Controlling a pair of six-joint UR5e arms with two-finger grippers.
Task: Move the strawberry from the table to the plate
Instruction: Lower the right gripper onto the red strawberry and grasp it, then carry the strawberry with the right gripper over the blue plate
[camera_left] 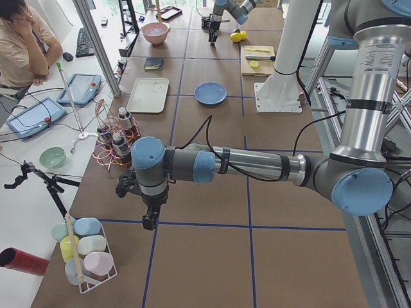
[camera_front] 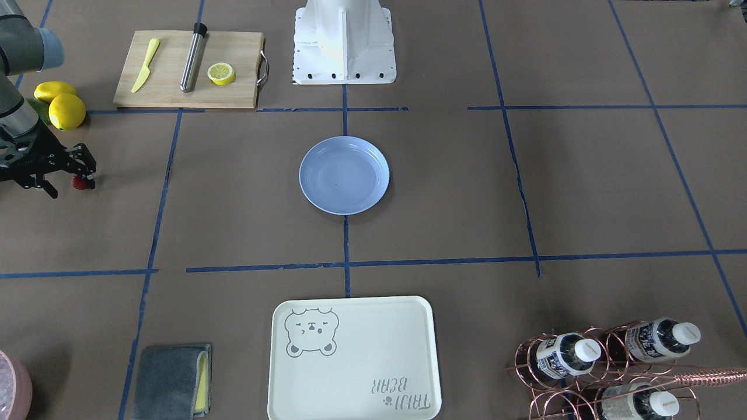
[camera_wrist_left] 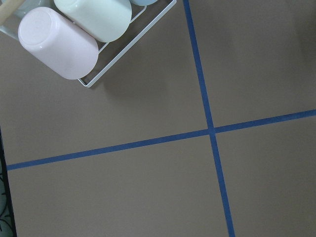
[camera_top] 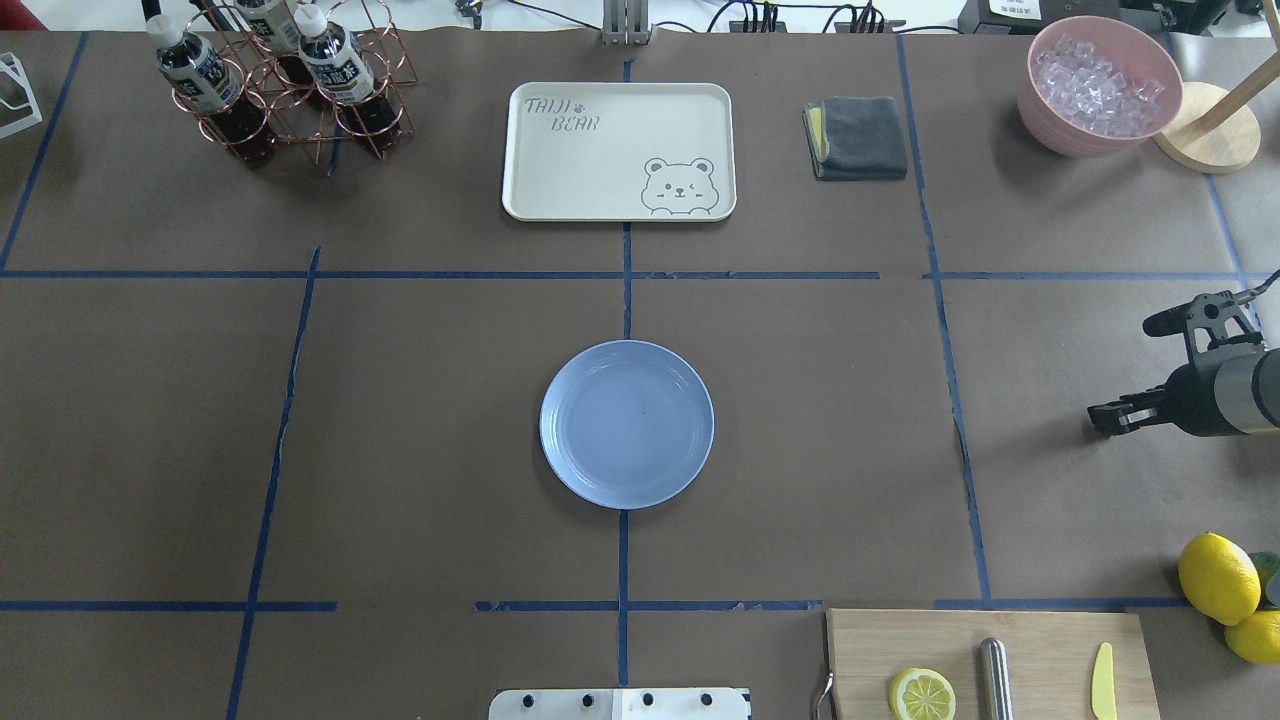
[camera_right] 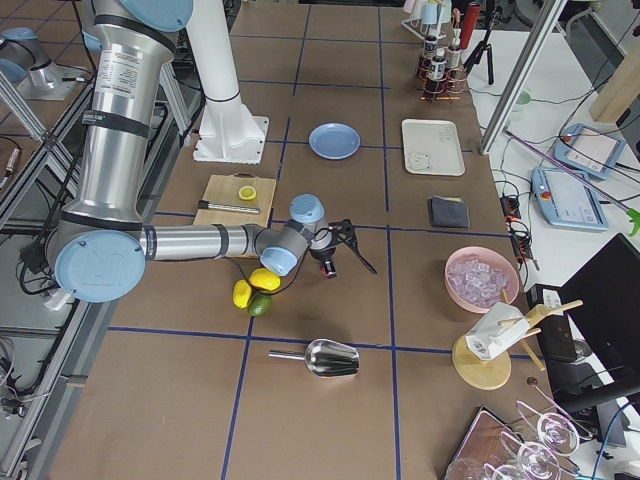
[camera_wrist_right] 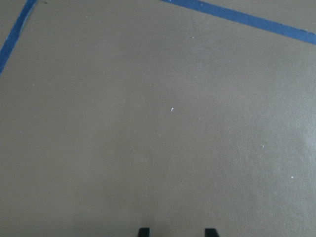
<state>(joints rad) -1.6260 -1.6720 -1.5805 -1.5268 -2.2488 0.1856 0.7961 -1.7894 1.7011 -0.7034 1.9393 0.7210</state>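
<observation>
1. Task items
- Strawberry [camera_front: 77, 184]: one. It lies on the table [camera_front: 233, 221] at the tips of the right gripper [camera_front: 70, 185], well apart from the plate. Whether a finger touches it cannot be told.
- Plate [camera_front: 344, 175]: one, light blue, at the table centre on a tape line, with nothing on it.

2. Grippers
- Right gripper: low over the table. In the wrist view its two fingertips [camera_wrist_right: 143, 231] stand apart with bare table between them, so the fingers are parted and grip nothing.
- Left gripper [camera_left: 149, 221]: hangs over the far end of the table beside a rack of cups [camera_left: 87, 250]. Only the side view shows it, so whether it is parted or closed cannot be told.

3. Other items
- Whole lemons [camera_front: 67, 111]: two, just beside the right arm.
- Cutting board [camera_front: 169, 87]: one, carrying one half lemon [camera_front: 221, 73], one yellow knife [camera_front: 145, 65] and one metal tube [camera_front: 192, 58].
- Bear tray [camera_front: 362, 350]: one.
- Grey cloth [camera_front: 169, 382]: one.
- Bottles [camera_front: 563, 353]: three, in one copper wire rack [camera_front: 525, 361].
- Pink bowl [camera_top: 1095, 90] of ice: one.
- Metal scoop [camera_right: 320, 357]: one.
</observation>
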